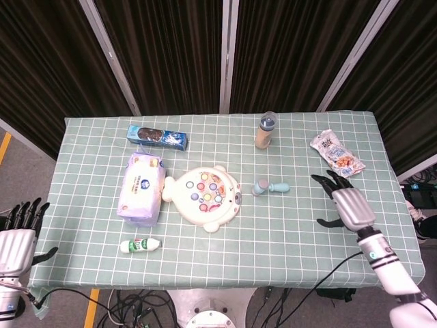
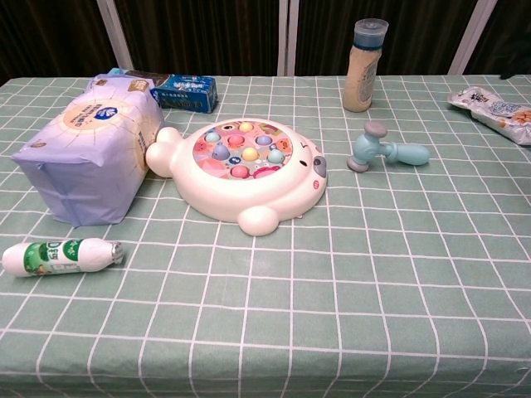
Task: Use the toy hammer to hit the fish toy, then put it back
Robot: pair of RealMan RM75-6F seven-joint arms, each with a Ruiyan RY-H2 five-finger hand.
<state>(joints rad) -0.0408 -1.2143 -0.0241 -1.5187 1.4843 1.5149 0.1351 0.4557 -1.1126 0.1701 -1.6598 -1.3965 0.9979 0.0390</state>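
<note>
The cream fish toy (image 1: pixel 204 195) (image 2: pixel 245 169) with coloured buttons lies at the table's middle. To its right lies the blue toy hammer (image 1: pixel 270 186) (image 2: pixel 385 150), its grey-capped head toward the fish. My right hand (image 1: pixel 349 202) hovers over the table to the right of the hammer, fingers spread and empty, well apart from it. Off the table's front left corner, my left hand (image 1: pixel 17 238) is open with nothing in it. Only my right hand's fingertips show in the chest view, at its top right edge.
A purple tissue pack (image 1: pixel 141 186) touches the fish toy's left side. A blue biscuit box (image 1: pixel 157 137) and a bottle (image 1: pixel 265 130) stand at the back, a snack bag (image 1: pixel 336 154) at far right, a small green-labelled bottle (image 1: pixel 141 244) at front left.
</note>
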